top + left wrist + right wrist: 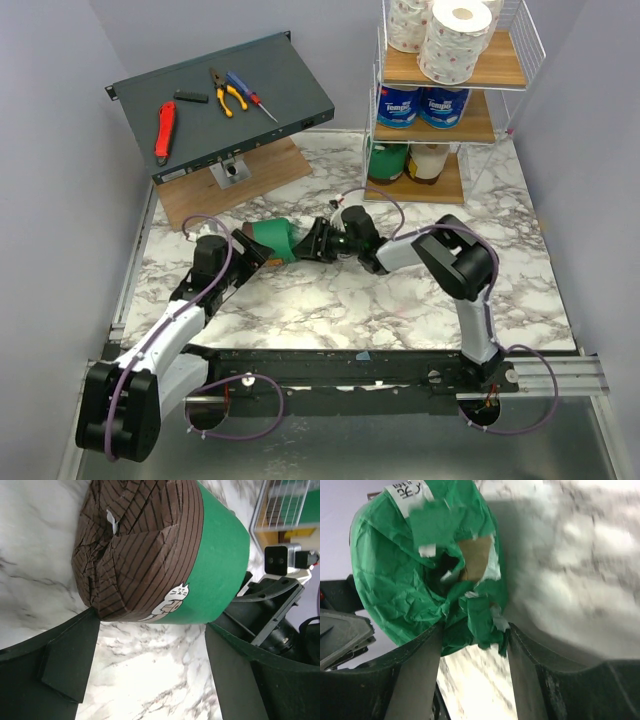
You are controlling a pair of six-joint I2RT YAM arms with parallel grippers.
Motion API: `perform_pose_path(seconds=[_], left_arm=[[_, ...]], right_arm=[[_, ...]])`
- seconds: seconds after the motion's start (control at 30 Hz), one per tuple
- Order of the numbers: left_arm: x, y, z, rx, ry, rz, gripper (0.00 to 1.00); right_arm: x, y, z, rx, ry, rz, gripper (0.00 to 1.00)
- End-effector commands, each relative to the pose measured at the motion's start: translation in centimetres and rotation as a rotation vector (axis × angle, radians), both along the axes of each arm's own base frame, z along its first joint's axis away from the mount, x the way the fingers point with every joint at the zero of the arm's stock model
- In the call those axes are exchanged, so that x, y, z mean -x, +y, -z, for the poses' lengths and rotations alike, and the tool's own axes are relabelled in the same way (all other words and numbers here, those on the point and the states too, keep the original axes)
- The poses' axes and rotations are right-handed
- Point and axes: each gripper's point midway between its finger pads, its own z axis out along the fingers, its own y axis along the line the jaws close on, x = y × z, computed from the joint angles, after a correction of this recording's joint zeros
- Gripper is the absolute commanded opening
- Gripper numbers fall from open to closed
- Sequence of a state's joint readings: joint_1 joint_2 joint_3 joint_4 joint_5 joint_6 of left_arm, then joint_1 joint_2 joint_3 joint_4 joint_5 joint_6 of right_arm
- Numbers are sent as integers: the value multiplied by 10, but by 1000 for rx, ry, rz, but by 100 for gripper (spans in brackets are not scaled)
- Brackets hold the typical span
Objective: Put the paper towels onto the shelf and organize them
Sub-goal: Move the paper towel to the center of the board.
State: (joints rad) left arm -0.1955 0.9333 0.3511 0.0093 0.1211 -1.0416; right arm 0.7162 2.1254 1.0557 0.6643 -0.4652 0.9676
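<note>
A green paper towel roll (275, 240) with a brown striped end (135, 545) lies lengthwise between both grippers over the marble table. From the right, my right gripper (307, 242) is partly open at its crumpled, torn green end (420, 570). My left gripper (258, 252) comes from the left and holds the roll. Its fingertips (92, 625) flank the roll's near edge at the brown end. The shelf (500, 72) stands at the back right. It holds white pink-speckled rolls (455, 40) on top, blue-and-white rolls (420, 105) in the middle, and a green roll (388, 160) and a cream roll (428, 160) at the bottom.
A dark grey slanted panel (290, 75) at the back left carries pliers, a screwdriver and a red tool. It rests on a wooden board (270, 175). Grey walls close in on both sides.
</note>
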Motion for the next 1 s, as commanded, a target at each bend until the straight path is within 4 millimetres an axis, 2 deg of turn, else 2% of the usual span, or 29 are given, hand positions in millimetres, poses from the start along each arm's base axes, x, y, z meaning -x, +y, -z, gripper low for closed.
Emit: perform_pose_path(seconds=[0.0,0.2,0.33,0.5,0.8,0.9,0.97], left_arm=[[7,-51,-22,40,-88,248,82],[24,-88,-24,42,-104,396,82],[32,-100,-27,45,-109,451,82],[36,-97,-34,28,-132,451,83],[42,-89,-48,-9,-173,450,84],[41,-84,-50,-23,-186,431,84],[38,-81,-52,-35,-203,410,84]], right_arm=[[32,-19,-19,-20,-24,-20,57],[61,-51,-25,-8,-22,15,57],[73,-71,-34,12,-48,46,57],[80,-91,-49,70,-98,79,59],[90,-129,-55,111,-119,205,64],[86,-141,-61,58,-119,307,66],[87,-145,-72,-36,-119,354,68]])
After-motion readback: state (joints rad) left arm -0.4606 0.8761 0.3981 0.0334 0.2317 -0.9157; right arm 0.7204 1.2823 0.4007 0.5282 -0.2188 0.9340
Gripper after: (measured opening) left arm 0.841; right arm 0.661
